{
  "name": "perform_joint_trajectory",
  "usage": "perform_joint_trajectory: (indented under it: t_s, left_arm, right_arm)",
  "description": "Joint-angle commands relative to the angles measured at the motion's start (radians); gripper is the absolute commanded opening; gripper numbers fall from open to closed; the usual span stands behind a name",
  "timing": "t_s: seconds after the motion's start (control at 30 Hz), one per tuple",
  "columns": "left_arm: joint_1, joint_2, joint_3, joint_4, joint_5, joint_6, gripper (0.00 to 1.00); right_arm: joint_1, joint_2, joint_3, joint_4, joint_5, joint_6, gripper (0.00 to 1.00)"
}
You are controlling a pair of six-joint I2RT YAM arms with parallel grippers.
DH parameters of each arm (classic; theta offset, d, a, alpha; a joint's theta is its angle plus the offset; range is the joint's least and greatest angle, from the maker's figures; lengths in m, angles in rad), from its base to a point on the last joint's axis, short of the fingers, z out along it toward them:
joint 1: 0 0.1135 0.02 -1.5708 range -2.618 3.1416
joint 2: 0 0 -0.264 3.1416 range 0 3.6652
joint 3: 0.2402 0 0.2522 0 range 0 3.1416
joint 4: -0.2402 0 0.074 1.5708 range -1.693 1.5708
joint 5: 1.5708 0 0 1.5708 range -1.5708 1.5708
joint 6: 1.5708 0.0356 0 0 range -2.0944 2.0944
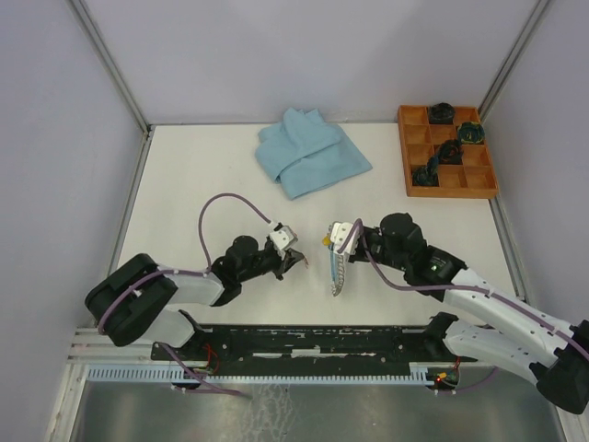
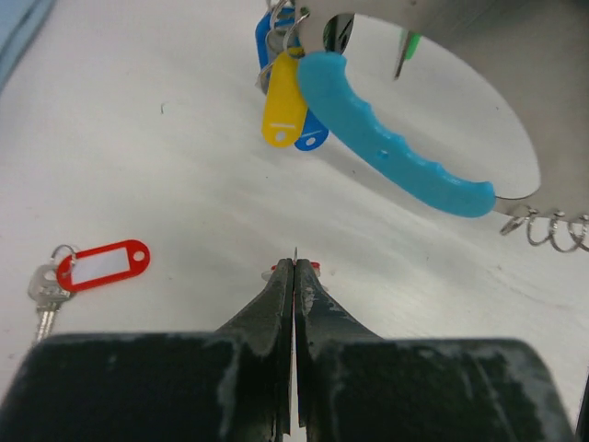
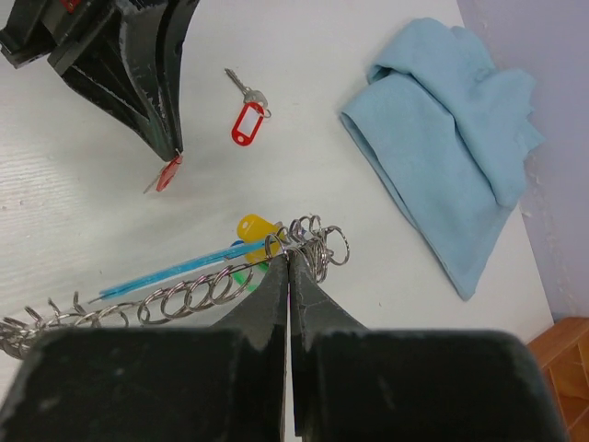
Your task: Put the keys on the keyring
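My left fingers [image 2: 294, 281] were clenched at their very tips on a red-tagged key [image 3: 167, 173], held just above the bench [image 2: 166, 175]. My right fingers [image 3: 289, 269] were clamped on the keyring [image 3: 189, 296] at a bunch of its wire coils, and the rest of the coil trailed off toward the bench. A yellow tag [image 2: 283, 103] and blue tags [image 2: 311, 138] already hung on the ring near that grip. A second red-tagged key [image 2: 99, 265] lay loose on the bench, well apart from the ring.

The step in hand, as I judged it, was letting the held key go onto the bench, clear of the coil. To thread it well later, the right side had to hold the ring steady and present an open turn of wire. The left side had to bring up the key's small loop, not its tag. My hold was shallow, so I reckoned a sideways push against the wire could twist the key out. A slow, straight approach suited best. I could not tell how the key's loop was turned, so checking that came before any threading. A turn clear of the hanging tags looked the easier target.
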Motion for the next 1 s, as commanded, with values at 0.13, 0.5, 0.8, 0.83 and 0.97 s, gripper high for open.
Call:
perform_joint_trajectory:
  t_s: [0.13,0.5,0.8,0.83,0.97]
  left_arm:
    - [-0.047,0.228,0.13,0.114,-0.038,-0.088,0.03]
    - [-0.05,0.199,0.139,0.189,-0.047,-0.075,0.29]
    - [-0.049,-0.105,0.137,0.04,0.069,0.029,0.43]
    - [-0.051,-0.122,0.143,0.035,0.092,0.034,0.43]
    - [-0.049,-0.135,0.166,0.039,0.191,0.044,0.44]
  right_arm:
    - [0.004,-0.089,-0.021,0.02,0.048,0.042,0.01]
    - [0.004,-0.123,-0.019,-0.012,0.037,0.046,0.01]
    - [0.004,-0.096,-0.006,-0.006,0.005,0.05,0.01]
    - [0.004,-0.093,-0.004,-0.005,0.0,0.051,0.01]
    - [0.004,-0.085,0.003,0.007,-0.015,0.061,0.01]
